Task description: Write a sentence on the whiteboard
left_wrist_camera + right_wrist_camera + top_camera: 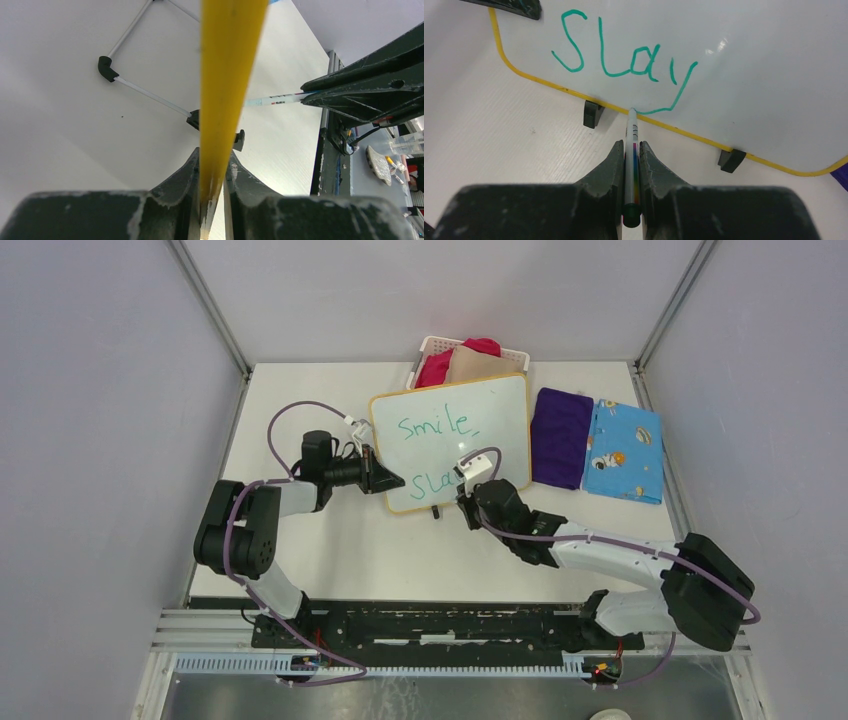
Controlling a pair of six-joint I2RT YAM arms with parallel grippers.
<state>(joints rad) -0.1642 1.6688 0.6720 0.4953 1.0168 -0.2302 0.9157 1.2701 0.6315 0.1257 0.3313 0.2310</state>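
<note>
The whiteboard (470, 420), white with a yellow-orange frame, stands on the table. Green writing (434, 425) reads "Smile," and below it "Slay" (624, 57); no "kind" shows. My left gripper (383, 478) is shut on the board's left edge, seen as a yellow strip (227, 75) between its jaws (213, 172). My right gripper (466, 490) is shut on a marker (631, 150), its tip touching the board at the tail of the "y" near the bottom frame. The marker also shows in the left wrist view (275, 100).
A white slotted basket (432, 345) with red and tan cloths sits behind the board. A purple cloth (560, 437) and a blue patterned cloth (625, 450) lie to its right. Two black feet (592, 114) hold the board. Grey walls enclose the table.
</note>
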